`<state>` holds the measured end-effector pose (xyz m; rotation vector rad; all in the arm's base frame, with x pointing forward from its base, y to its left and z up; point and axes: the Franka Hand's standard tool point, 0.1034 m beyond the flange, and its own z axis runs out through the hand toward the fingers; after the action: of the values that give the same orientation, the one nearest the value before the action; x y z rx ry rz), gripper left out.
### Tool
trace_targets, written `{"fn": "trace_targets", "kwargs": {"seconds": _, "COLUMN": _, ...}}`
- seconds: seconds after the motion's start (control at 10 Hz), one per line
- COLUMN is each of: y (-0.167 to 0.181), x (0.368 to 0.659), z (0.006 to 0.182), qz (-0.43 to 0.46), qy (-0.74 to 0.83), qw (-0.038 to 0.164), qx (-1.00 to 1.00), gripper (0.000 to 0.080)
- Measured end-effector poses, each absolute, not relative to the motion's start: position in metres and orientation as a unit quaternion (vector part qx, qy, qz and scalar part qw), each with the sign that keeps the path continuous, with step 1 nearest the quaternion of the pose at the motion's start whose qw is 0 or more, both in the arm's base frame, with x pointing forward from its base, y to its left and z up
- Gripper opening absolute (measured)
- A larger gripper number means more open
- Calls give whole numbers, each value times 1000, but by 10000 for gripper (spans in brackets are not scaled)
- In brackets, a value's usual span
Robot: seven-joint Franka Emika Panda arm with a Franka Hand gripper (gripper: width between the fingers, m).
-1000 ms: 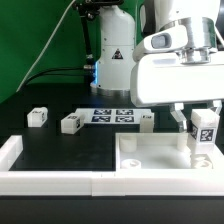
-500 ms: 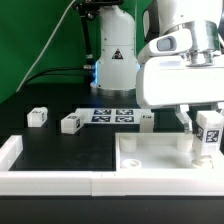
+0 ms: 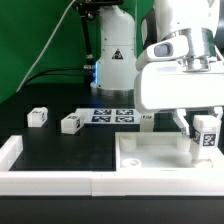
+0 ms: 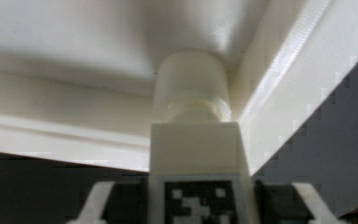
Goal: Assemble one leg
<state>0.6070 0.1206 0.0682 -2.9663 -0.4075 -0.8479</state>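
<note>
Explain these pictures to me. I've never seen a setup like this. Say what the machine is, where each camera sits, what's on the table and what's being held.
The white machine is a robot arm with a two-finger tool at its end. One picture comes from a camera standing off the arm. The other comes from a camera on the wrist, looking along the tool.

On the black table lie a wide white panel, three small loose legs, and a flat marker board printed with tags.

The tool is shut on a fourth leg, held upright at the panel's corner on the exterior view's right. In the wrist view, that leg points its round peg toward the panel's inner corner. Whether the peg is already seated cannot be told.
</note>
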Motion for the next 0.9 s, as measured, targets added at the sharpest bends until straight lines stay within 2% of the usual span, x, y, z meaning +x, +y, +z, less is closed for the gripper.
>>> {"fn": "trace_targets", "kwargs": {"seconds": 0.4, "y": 120, "x": 608, "z": 68, "qz": -280, "qy": -137, "qw": 12, "qx": -950, "gripper": 288}}
{"fn": "trace_targets", "kwargs": {"seconds": 0.5, "y": 120, "x": 608, "z": 68, "qz": -280, "qy": -137, "qw": 12, "qx": -950, "gripper": 447}}
{"fn": "trace_targets", "kwargs": {"seconds": 0.6, "y": 120, "x": 608, "z": 68, "qz": -280, "qy": -137, "qw": 12, "qx": -950, "gripper": 573}}
{"fn": "trace_targets", "kwargs": {"seconds": 0.7, "y": 120, "x": 608, "z": 68, "qz": -280, "qy": -137, "qw": 12, "qx": -950, "gripper": 573}}
{"fn": "trace_targets", "kwargs": {"seconds": 0.8, "y": 120, "x": 608, "z": 68, "qz": -280, "qy": -137, "qw": 12, "qx": -950, "gripper": 636}}
{"fn": "trace_targets", "kwargs": {"seconds": 0.9, "y": 120, "x": 608, "z": 68, "qz": -280, "qy": -137, "qw": 12, "qx": -950, "gripper": 646}}
